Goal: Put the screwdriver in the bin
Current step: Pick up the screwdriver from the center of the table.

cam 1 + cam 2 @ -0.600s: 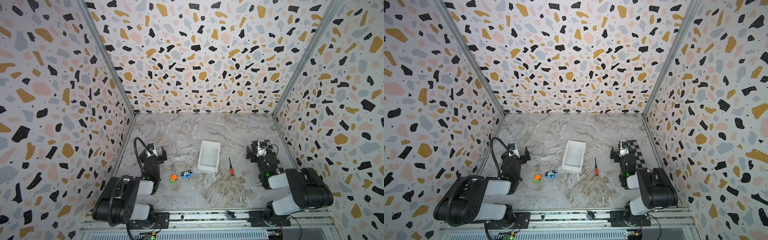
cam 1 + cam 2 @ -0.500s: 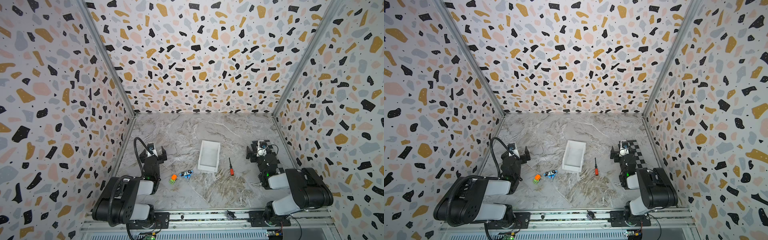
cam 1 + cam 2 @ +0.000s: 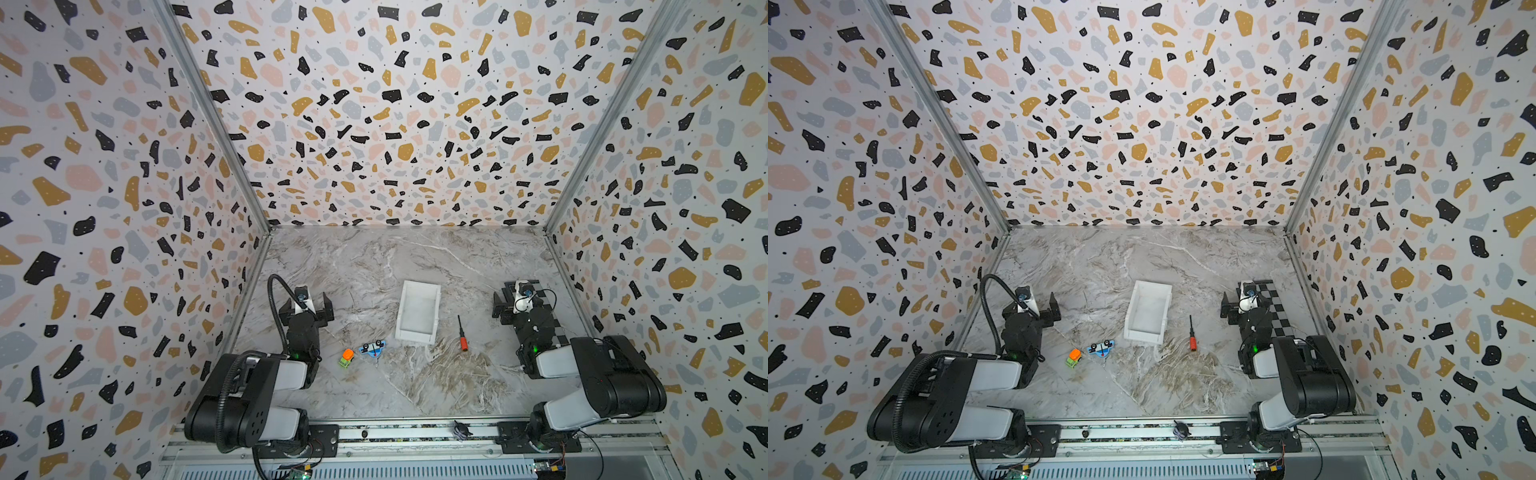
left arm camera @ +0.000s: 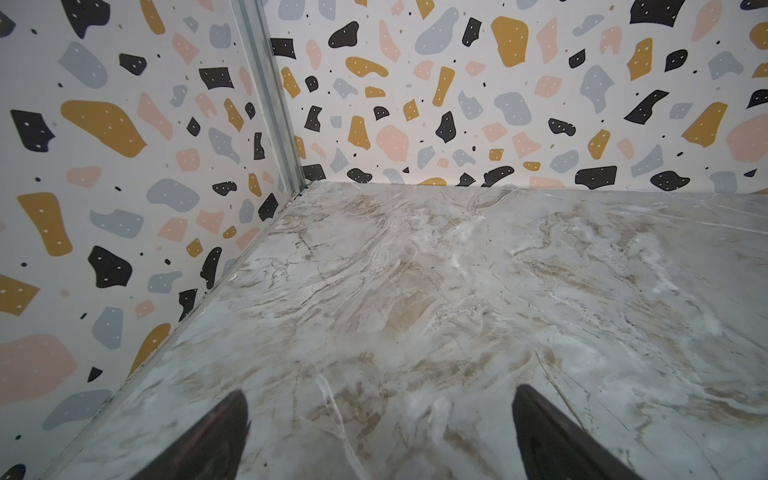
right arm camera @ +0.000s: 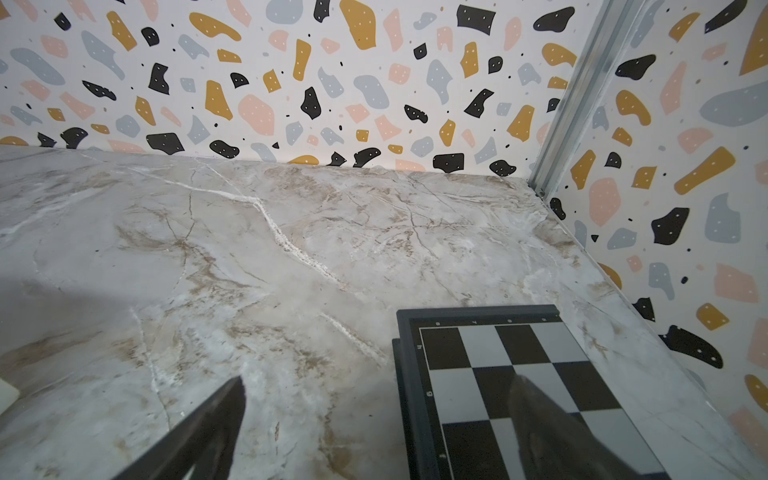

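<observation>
Screwdriver (image 3: 462,338) unmoved nr bin (image 3: 414,335); no chg.

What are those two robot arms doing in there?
Nothing is being held right now. The left gripper and right gripper are both open and empty. The little screwdriver lies on the table beside the white bin, on the right arm's side, and the bin has nothing in it. An orange toy car and a blue toy sit nearer the left arm.
</observation>
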### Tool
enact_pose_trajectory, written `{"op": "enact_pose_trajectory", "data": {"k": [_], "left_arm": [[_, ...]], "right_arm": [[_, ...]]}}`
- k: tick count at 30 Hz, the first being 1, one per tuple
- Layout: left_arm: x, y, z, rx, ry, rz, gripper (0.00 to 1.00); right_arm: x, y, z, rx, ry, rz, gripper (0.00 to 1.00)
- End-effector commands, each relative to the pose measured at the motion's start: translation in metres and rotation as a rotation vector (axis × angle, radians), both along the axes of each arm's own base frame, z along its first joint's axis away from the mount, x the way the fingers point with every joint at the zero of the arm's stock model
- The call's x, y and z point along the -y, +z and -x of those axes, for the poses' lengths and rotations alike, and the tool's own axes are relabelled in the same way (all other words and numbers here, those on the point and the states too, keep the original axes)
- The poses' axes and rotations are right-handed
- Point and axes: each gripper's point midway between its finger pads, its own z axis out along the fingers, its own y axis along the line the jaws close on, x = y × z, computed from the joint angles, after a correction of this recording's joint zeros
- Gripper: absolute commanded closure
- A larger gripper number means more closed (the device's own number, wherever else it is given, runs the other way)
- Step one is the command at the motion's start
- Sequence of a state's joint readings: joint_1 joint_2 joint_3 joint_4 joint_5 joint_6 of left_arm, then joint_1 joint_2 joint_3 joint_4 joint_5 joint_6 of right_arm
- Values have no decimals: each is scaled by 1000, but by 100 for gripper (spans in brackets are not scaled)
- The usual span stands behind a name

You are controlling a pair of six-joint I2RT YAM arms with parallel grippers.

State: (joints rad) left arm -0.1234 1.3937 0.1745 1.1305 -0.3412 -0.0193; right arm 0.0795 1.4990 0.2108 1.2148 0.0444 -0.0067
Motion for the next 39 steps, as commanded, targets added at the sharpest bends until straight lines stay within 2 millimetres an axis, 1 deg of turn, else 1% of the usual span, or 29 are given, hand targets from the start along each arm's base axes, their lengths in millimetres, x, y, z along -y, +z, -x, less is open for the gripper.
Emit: {"op": "enact_pose_trajectory", "data": {"k": [1, 28, 35, 38, 39], "left_arm": [[-4, 11, 0, 52, 15, 4, 0], [-4, 12, 0, 56, 17, 4, 0], [-8, 12, 1, 56, 41, 7, 0], [-20, 18, 6, 82, 118, 34, 0], [-21, 21, 6, 79, 122, 32, 0]], "right_arm": [[0, 7, -4, 17, 5, 9, 1], [0, 7, -3, 20, 5, 6, 1], [0, 8, -3, 22, 5, 3, 1], [0, 8, -3, 21, 6, 3, 1], [0, 8, -2, 21, 5, 4, 1]]}}
